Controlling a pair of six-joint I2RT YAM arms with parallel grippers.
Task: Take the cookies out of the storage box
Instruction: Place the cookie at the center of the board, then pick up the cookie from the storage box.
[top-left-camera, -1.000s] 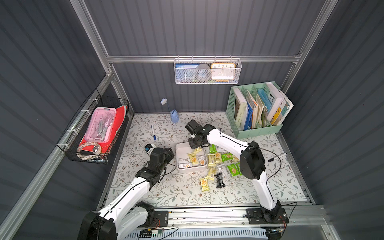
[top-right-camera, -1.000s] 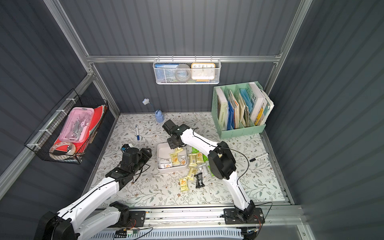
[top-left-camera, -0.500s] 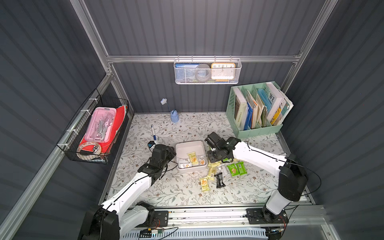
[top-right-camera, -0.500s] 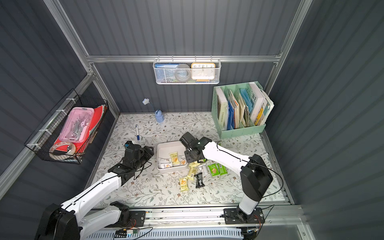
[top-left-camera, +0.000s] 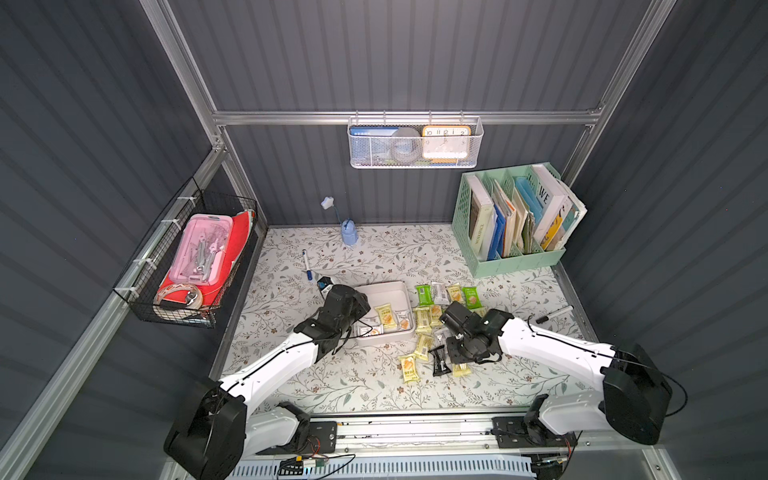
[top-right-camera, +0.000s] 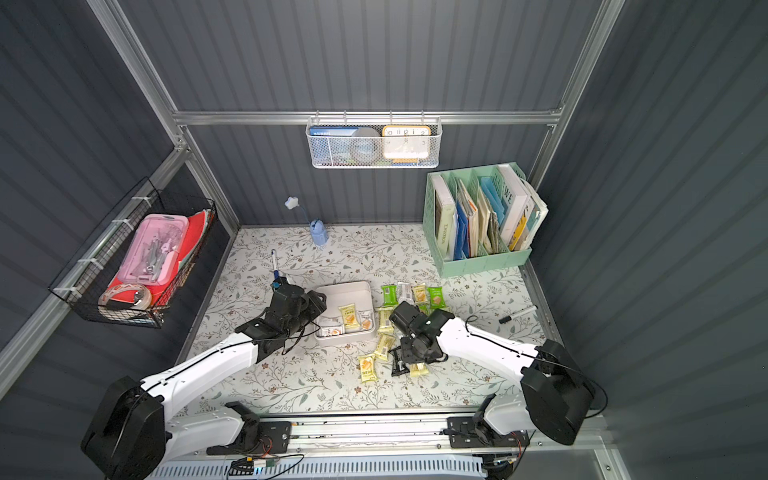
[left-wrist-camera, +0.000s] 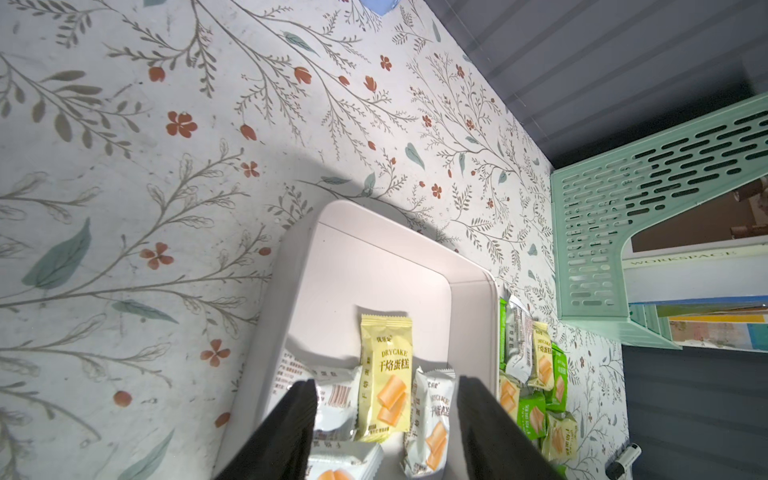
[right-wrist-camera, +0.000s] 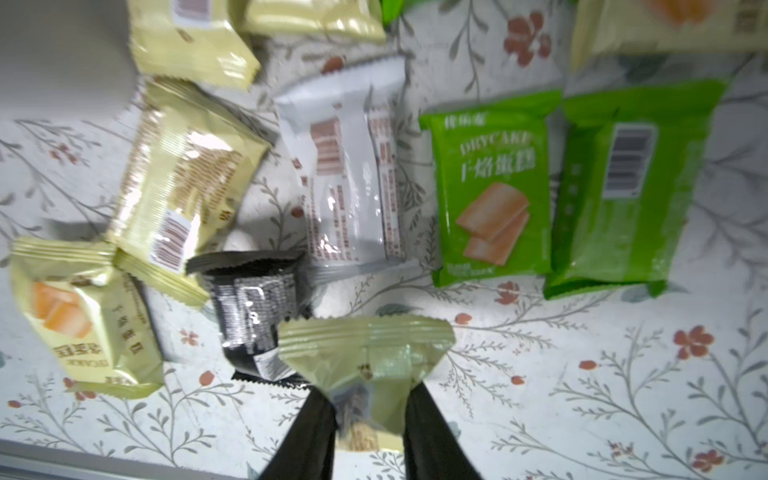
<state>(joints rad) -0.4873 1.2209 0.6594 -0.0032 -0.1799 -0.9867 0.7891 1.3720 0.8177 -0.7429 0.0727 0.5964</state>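
The white storage box (top-left-camera: 382, 291) (top-right-camera: 343, 293) (left-wrist-camera: 374, 274) lies mid-table with a few cookies in its near half, among them a pale yellow packet (top-left-camera: 385, 318) (left-wrist-camera: 386, 374). My left gripper (top-left-camera: 353, 311) (left-wrist-camera: 386, 415) hangs open over those packets, touching none. Several more cookies lie on the mat right of the box: green ones (top-left-camera: 424, 295) (right-wrist-camera: 490, 195), a white one (right-wrist-camera: 345, 183) and a black one (top-left-camera: 439, 360) (right-wrist-camera: 253, 303). My right gripper (top-left-camera: 457, 357) (right-wrist-camera: 370, 419) is shut on a pale yellow packet (right-wrist-camera: 365, 353) beside the black one.
A mint-green file holder (top-left-camera: 515, 220) with books stands at the back right. A black marker (top-left-camera: 555, 313) lies near the right edge, and a blue pen (top-left-camera: 306, 266) and a small blue bottle (top-left-camera: 349, 232) at the back left. A wire basket (top-left-camera: 195, 266) hangs on the left wall.
My right arm swung from the box's far side to its right and then toward the front, carrying the yellow packet. My left gripper shifted right, over the box.
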